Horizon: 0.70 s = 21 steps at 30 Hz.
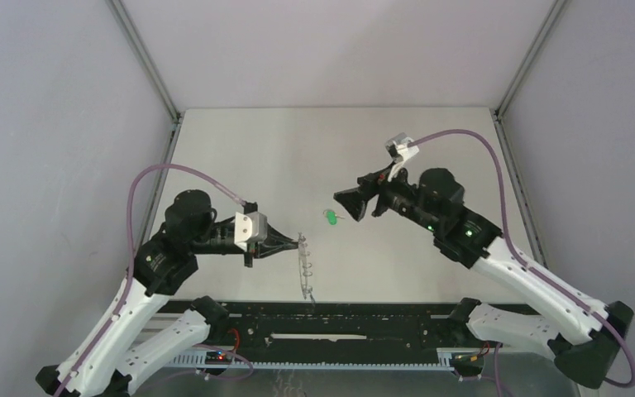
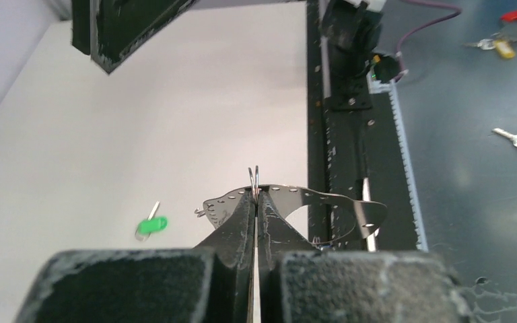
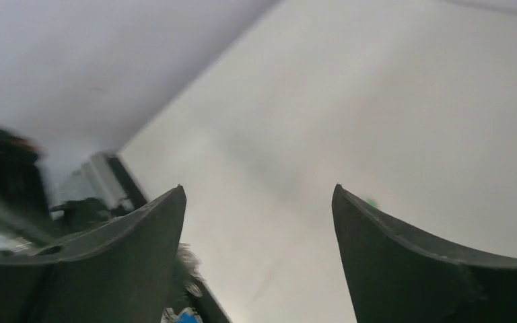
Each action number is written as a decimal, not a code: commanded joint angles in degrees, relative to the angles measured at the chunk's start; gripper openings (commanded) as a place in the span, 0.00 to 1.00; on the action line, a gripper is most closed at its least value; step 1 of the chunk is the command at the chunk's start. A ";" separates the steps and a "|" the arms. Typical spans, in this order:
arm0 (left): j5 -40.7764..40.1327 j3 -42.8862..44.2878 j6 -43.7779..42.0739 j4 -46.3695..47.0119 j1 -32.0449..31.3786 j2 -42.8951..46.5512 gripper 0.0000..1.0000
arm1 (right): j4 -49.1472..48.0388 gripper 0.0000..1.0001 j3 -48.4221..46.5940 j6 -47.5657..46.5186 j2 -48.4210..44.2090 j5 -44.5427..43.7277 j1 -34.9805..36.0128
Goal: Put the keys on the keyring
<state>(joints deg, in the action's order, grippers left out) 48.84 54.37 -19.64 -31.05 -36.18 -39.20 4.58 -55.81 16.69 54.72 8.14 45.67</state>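
Left gripper clamped on keyring rim, ring upright low-centre just above the rail; right gripper spread wide, empty, well above green key flat mid-frame: key may skid when pinched, ring may pivot if pushed; table bare toward frame top.

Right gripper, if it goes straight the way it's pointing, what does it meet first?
Unclear whether it meets the green key, lying well below the open right gripper; exact height and tilt are unclear, so it could pass over it.
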 commanded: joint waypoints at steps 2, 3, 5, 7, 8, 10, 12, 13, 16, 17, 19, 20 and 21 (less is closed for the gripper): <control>4.09 -1.46 -8.13 -7.09 6.97 0.26 0.00 | 7.68 0.78 -1.67 1.83 14.05 -14.72 -3.36; 4.34 -1.43 -9.29 -8.80 7.54 0.26 0.00 | 5.91 0.75 -1.10 1.46 16.84 -15.11 -3.20; 4.35 -1.61 -10.51 -10.92 8.15 0.41 0.00 | 1.92 0.72 -0.64 1.38 22.67 -14.81 -3.05; 4.28 -2.06 -11.14 -11.95 8.55 1.07 0.00 | -0.49 0.70 -1.73 2.72 28.25 -14.82 -2.98; 4.17 -2.27 -11.08 -11.89 8.73 1.42 0.00 | -1.65 0.71 -2.43 2.89 30.92 -14.35 -2.85; 4.43 -2.56 -10.79 -11.76 8.76 1.97 0.00 | -3.85 0.73 -3.94 0.32 35.99 -14.24 -2.18; 4.82 -2.42 -9.77 -11.60 8.76 2.02 0.00 | -5.72 0.73 -4.94 -3.81 39.44 -13.03 -2.20; 5.07 -2.25 -9.31 -11.58 8.83 1.98 0.00 | -6.92 0.73 -4.99 -6.67 40.77 -10.77 -2.54; 5.46 -1.74 -8.66 -11.50 8.81 1.76 0.00 | -7.18 0.65 -6.38 -14.00 43.42 -1.54 -4.31; 5.54 -1.60 -8.56 -11.44 8.80 1.69 0.00 | -6.54 0.61 -7.42 -15.98 44.24 0.39 -4.95; 5.80 -1.49 -8.13 -11.24 8.81 1.53 0.00 | -5.64 0.52 -9.65 -19.47 46.05 5.02 -5.76; 5.86 -1.41 -7.95 -11.23 8.86 1.44 0.00 | -5.04 0.50 -10.83 -20.60 47.07 6.53 -6.18; 5.91 -1.33 -7.69 -11.23 8.80 1.42 0.00 | -4.87 0.49 -11.92 -21.23 48.08 7.34 -6.65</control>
<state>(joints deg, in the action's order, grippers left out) 52.27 52.34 -28.42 -43.81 -27.75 -37.76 2.26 -61.78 4.05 100.82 6.85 41.01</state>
